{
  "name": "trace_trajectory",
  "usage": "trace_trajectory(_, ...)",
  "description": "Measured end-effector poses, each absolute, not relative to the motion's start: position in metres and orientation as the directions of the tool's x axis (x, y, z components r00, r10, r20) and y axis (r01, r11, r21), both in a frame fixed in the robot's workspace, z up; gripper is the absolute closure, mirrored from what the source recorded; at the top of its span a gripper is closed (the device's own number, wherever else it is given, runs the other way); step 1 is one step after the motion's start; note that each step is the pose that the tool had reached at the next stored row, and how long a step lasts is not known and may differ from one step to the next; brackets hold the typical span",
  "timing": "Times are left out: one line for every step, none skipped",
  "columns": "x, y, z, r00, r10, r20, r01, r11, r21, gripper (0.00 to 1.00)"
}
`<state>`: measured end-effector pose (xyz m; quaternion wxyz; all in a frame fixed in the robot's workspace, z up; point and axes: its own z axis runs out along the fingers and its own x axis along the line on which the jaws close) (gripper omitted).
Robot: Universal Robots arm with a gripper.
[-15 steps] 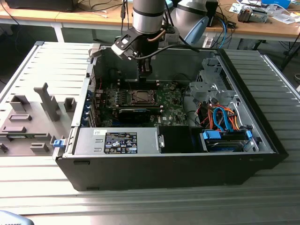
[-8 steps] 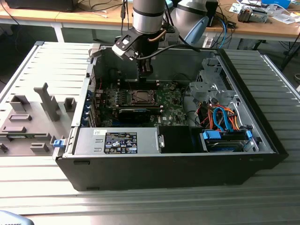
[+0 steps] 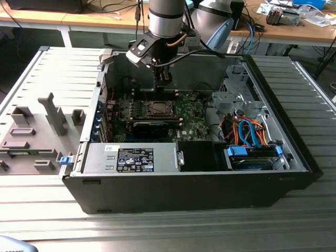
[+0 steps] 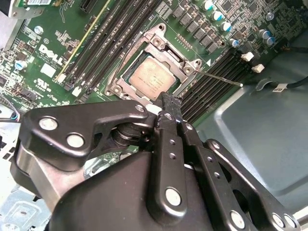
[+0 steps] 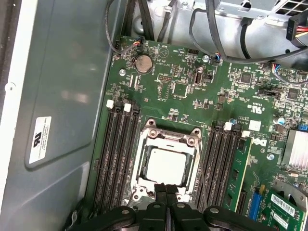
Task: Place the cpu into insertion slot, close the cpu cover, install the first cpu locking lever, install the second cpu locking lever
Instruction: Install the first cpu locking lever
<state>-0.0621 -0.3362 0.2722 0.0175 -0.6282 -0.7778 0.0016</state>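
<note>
Beside the cpu cover [image 5: 166, 140], memory slots [image 5: 118, 154] flank the end effector [image 5: 166, 190].

Robotics lab: ribbed metal bench [image 3: 157, 231], cable-strewn desks [image 3: 105, 18] (open computer case [image 3: 184, 191]).

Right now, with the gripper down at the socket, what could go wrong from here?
1. The gripper sits shut at the edge of the cpu cover, which appears to lie down over the cpu. A slip could scrape the chip's face.
2. A thin locking lever juts free above the memory slots, so the cover looks unlatched. It might lift or shift under a push.
</note>
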Motion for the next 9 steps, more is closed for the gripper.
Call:
trace_trajectory(-0.0621,-0.3362,0.2722,-0.213,0.977,0.025,0.977,0.213,-0.024,0.89)
trace_trajectory(-0.0622,-0.3362,0.2722,-0.215,0.976,0.025,0.976,0.215,-0.025,0.89)
trace_trajectory(-0.0621,-0.3362,0.2722,-0.218,0.976,0.025,0.975,0.219,-0.025,0.89)
trace_trajectory(-0.0622,-0.3362,0.2722,-0.222,0.975,0.025,0.975,0.223,-0.025,0.89)
trace_trajectory(-0.0621,-0.3362,0.2722,-0.227,0.974,0.025,0.973,0.228,-0.025,0.89)
trace_trajectory(-0.0621,-0.3362,0.2722,-0.230,0.973,0.025,0.973,0.231,-0.025,0.89)
trace_trajectory(-0.0621,-0.3362,0.2722,-0.233,0.972,0.025,0.972,0.233,-0.025,0.89)
trace_trajectory(-0.0621,-0.3362,0.2722,-0.236,0.971,0.025,0.971,0.237,-0.025,0.89)
trace_trajectory(-0.0621,-0.3362,0.2722,-0.240,0.970,0.025,0.970,0.241,-0.024,0.89)
